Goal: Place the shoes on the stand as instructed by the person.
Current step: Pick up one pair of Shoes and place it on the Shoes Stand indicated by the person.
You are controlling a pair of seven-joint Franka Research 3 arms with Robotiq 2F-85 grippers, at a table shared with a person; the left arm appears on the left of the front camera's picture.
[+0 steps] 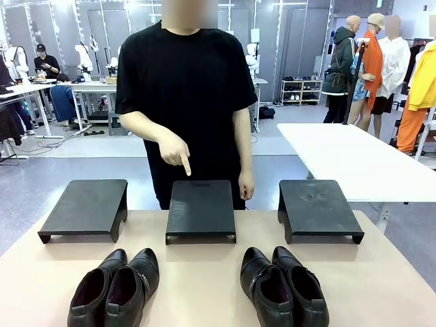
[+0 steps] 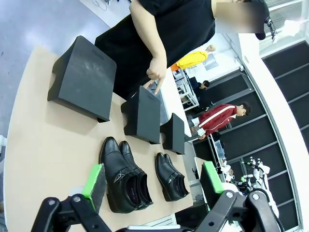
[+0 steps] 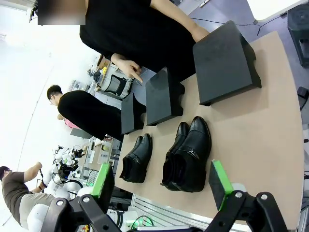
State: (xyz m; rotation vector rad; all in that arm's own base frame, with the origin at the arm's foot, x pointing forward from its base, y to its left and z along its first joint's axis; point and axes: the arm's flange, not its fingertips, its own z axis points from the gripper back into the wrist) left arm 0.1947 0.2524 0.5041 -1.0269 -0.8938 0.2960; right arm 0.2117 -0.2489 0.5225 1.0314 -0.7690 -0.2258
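Shoes (image 1: 114, 291) in glossy black sit on the worktop (image 1: 204, 293), one pair at seven o'clock, the second pair (image 1: 283, 289) at five, as the person's hand (image 1: 176, 151) points to the middle stand (image 1: 201, 208). Stiff, slick leather probably favours a grip at the heel rim. Both arms' jaws gape wide, empty, with the pairs at twelve o'clock ahead, well apart.

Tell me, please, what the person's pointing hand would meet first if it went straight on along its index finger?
Probably the far edge of the middle stand: the person's pointing hand aims its index finger down at it, with nothing between. Depth is unclear; it might pass behind.
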